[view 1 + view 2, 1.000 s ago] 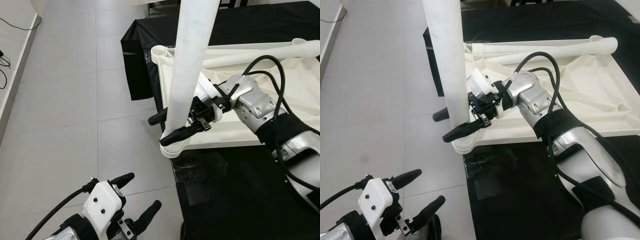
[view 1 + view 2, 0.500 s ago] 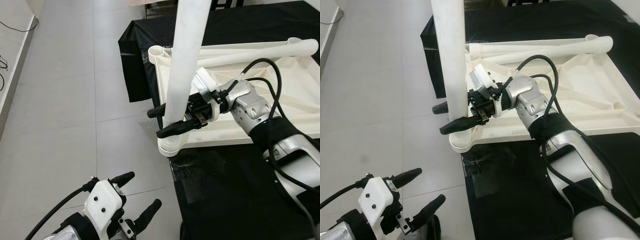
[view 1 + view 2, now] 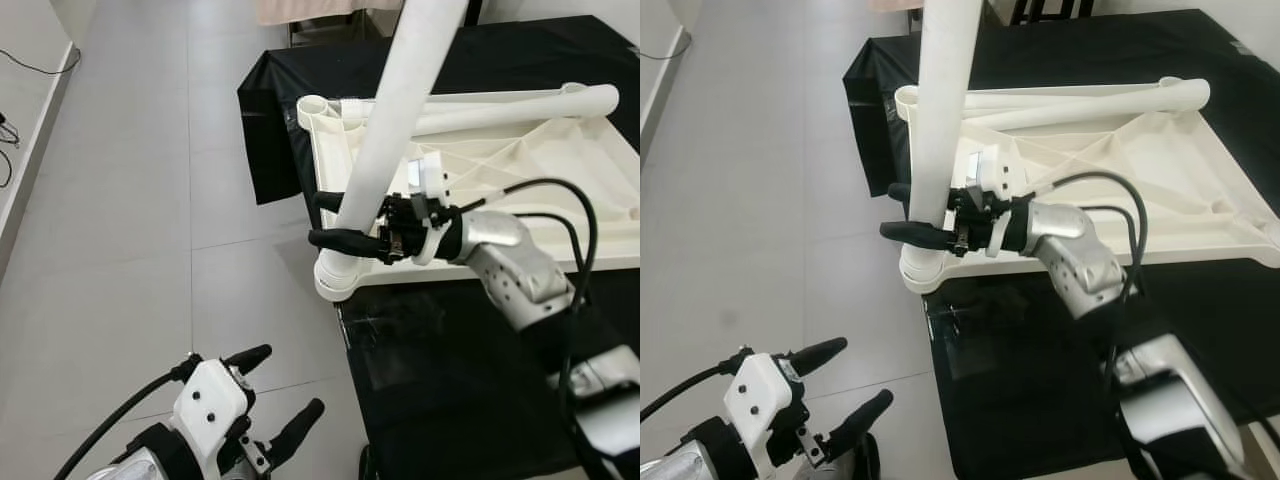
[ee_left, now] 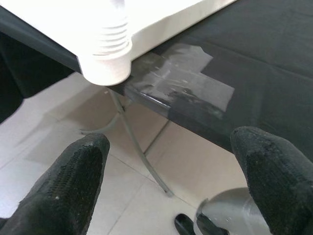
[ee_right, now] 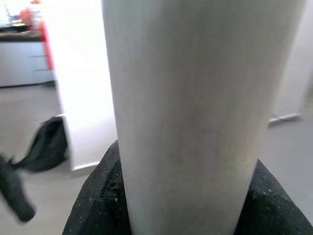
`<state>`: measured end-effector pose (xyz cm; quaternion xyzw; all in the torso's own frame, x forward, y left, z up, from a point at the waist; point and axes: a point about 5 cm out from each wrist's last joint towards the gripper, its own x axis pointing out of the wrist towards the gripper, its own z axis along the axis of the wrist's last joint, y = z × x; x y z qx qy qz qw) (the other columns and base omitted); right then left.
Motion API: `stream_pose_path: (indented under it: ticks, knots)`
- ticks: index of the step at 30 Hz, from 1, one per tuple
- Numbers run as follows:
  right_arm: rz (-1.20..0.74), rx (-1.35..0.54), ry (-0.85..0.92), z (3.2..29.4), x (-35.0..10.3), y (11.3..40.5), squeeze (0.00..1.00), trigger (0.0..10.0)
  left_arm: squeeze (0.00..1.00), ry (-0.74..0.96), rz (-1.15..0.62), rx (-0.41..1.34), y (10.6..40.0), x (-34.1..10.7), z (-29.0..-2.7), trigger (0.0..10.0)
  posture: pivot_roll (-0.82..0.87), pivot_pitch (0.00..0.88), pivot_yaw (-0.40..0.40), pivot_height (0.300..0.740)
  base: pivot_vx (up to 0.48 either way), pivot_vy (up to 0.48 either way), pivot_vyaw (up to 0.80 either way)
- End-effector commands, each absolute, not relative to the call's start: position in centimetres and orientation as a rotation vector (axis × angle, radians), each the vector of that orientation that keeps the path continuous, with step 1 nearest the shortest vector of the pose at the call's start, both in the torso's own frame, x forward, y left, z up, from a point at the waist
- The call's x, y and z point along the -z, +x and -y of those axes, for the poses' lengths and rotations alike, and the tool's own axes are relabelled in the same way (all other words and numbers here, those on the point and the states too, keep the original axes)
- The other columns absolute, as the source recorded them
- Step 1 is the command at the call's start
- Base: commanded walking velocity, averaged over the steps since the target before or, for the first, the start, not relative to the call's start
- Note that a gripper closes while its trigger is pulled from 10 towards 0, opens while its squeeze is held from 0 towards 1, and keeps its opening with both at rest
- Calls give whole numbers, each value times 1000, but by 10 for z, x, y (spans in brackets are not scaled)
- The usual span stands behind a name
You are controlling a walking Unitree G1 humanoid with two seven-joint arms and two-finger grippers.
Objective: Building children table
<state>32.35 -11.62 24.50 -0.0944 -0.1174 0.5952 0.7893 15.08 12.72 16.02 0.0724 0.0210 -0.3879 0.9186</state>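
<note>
White plastic tabletop (image 3: pixel 520 160): lies upside down on the counter (image 3: pixel 480 380), ribbed underside facing up. Its near-left corner socket (image 3: pixel 335 280) overhangs the counter's edge, above the tiled floor (image 3: pixel 130 220).

Upright leg (image 3: pixel 395 130): long white tube, foot seated in that corner socket, leaning slightly toward the robot's right as it rises past the top of the head views.

Spare legs (image 3: pixel 510 103): white tubes lying along the far rim of the tabletop, ends toward the far-left corner socket (image 3: pixel 313 104).

Counter: covered in black cloth; a patch of clear tape (image 4: pixel 190 78) sits on its near edge just beside the corner socket.

Right gripper (image 3: pixel 345 222): reaches in from the counter side, low on the upright leg, just above the socket. Jaws clamped around the leg, one black finger on each side of it; the right wrist view has the tube (image 5: pixel 195 112) pressed between the two pads.

Left gripper (image 3: pixel 275 400): hangs low over the floor, well apart from the tabletop. Jaws spread wide with nothing between them; the left wrist view looks between the fingers (image 4: pixel 73 176) at the corner socket and counter edge.
</note>
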Motion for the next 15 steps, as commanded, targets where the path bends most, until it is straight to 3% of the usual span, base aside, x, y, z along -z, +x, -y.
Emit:
stream_pose_path:
  ticks: [1, 11, 15]
  knots:
    - [83, -1173, -214, 116, -210, 319, 0, 10000, 0, 148, -61, 804, 150, -155, -128, 10000, 61, 266, -22, 740, 0, 0, 0]
    - [-68, -824, -169, 111, -184, 304, 0, 10000, 0, 153, -63, 810, 153, -153, -132, 10000, 41, 246, -4, 740, 0, 0, 0]
    - [-72, -791, -173, 111, -186, 307, 0, 10000, 0, 157, -63, 812, 154, -153, -132, 10000, 47, 244, -4, 740, 0, 0, 0]
